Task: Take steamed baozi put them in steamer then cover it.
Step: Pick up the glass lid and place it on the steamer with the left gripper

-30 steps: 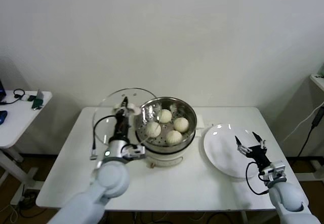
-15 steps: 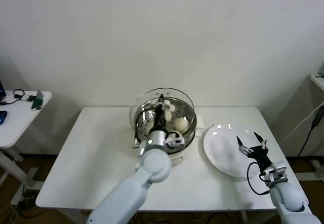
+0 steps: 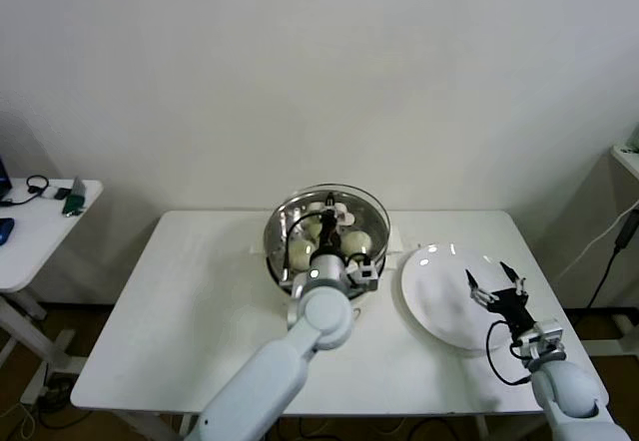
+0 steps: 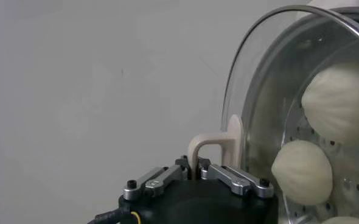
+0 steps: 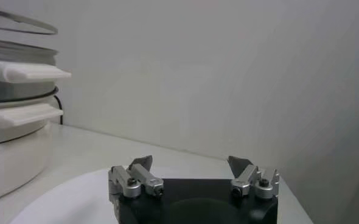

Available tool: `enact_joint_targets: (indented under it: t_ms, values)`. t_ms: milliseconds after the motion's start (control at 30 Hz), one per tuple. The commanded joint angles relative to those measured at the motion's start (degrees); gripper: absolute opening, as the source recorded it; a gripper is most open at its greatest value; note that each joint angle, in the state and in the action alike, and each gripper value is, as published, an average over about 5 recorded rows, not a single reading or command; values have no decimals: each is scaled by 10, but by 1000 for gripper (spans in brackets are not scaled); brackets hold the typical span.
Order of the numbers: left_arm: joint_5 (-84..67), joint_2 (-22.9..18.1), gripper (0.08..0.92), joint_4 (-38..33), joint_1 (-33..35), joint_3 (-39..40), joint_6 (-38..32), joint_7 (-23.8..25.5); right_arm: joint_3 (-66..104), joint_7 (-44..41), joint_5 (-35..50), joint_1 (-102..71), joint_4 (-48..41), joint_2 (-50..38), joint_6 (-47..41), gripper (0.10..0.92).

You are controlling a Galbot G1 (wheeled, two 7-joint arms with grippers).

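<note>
Steamed baozi (image 3: 303, 253) sit inside the steamer (image 3: 371, 251), which stands at the middle of the white table (image 3: 180, 301), toward its far edge. Through the glass, the left wrist view shows the cream buns resting on the perforated metal floor of the basket. The cover (image 3: 290, 217) is held a little above the steamer's mouth, its metal rim roughly matching the basket's rim in the head view. The left gripper (image 3: 328, 214) reaches in from the near side, above the middle of the lid, and is clenched on the cover's cream handle (image 4: 218, 146), the handle's upright piece pinched between its two fingers (image 4: 234, 178). The right gripper (image 3: 498, 288) hangs to the right of the steamer, over the near right part of the white plate (image 3: 431, 291), well apart from the pot. Its jaws are spread wide with nothing between them, as the right wrist view shows. The plate lies just right of the steamer's white base.
</note>
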Motion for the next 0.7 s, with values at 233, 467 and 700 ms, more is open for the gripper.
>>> enact_joint_targets:
  t_ms: [233,467,700]
  values:
    - [32,-15,151,22,-3,3,28,31,1,-1,-3,1,-2,2,2,823]
    - [35,-8,151,22,0,-1,28,31,1,-2,-4,1,-4,4,3,823]
    - [31,-12,151,25,2,0,28,30,1,-3,-5,2,-5,5,3,823]
